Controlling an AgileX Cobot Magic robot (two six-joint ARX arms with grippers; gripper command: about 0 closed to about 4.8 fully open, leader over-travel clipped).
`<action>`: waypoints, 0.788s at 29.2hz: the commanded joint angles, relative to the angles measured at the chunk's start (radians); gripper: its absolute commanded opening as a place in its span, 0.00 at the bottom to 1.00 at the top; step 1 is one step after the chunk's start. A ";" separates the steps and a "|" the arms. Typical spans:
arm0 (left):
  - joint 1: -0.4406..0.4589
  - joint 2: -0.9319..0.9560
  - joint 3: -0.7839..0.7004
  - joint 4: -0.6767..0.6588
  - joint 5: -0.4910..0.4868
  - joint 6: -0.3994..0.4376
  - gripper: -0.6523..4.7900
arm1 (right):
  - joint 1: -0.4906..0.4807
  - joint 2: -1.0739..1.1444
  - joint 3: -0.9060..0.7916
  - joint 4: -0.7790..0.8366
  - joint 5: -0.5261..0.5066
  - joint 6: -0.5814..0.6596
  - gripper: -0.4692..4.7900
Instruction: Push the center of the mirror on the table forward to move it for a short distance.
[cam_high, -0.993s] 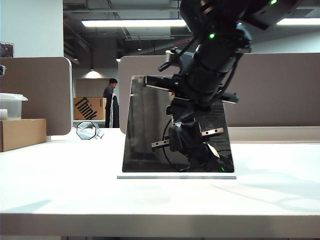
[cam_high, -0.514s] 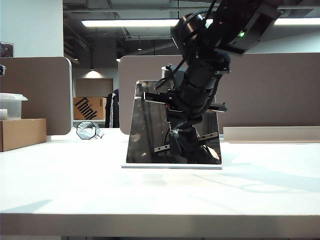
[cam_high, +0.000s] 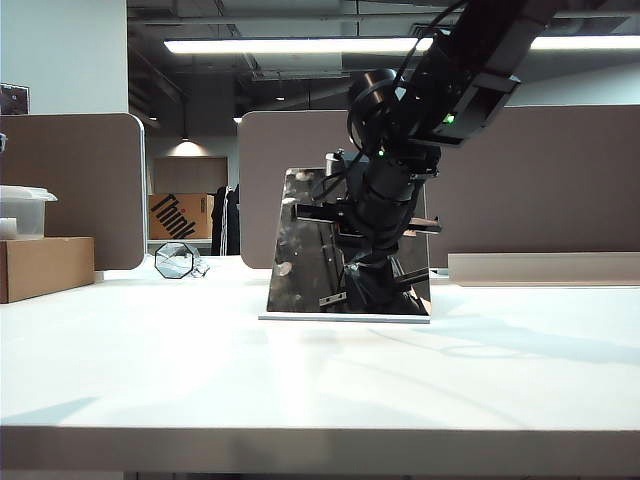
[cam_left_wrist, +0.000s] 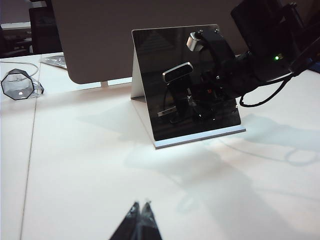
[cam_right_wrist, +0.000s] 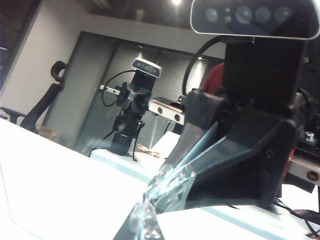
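The mirror (cam_high: 300, 250) stands upright on the white table (cam_high: 150, 380), a dark panel on a thin pale base strip. My right gripper (cam_high: 370, 258) is shut, and its tip presses against the middle of the glass, where it meets its own reflection. The right wrist view shows those shut tips (cam_right_wrist: 147, 212) touching the mirror (cam_right_wrist: 90, 110). In the left wrist view the mirror (cam_left_wrist: 155, 100) leans back, with the right arm (cam_left_wrist: 260, 35) against it. My left gripper (cam_left_wrist: 141, 206) is shut and empty, hovering above bare table (cam_left_wrist: 75, 150) short of the mirror.
A small octagonal glass object (cam_high: 173, 260) lies at the back left. A cardboard box (cam_high: 45, 268) with a plastic container (cam_high: 22, 212) on it sits at the far left. Brown partitions (cam_high: 540, 180) close the back. The table's thick front edge (cam_high: 320, 445) runs across.
The mirror has slid away across the table and looks smaller. My right gripper has followed it, staying pressed on the glass.
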 joint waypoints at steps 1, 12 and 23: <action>0.022 0.000 -0.001 0.009 0.002 0.000 0.11 | -0.023 0.023 0.042 0.004 0.008 -0.017 0.08; 0.036 -0.002 -0.001 0.009 0.002 0.000 0.11 | -0.078 0.151 0.241 -0.006 -0.019 -0.061 0.08; 0.036 -0.002 -0.001 0.010 0.002 0.000 0.11 | -0.133 0.287 0.471 -0.069 -0.031 -0.099 0.08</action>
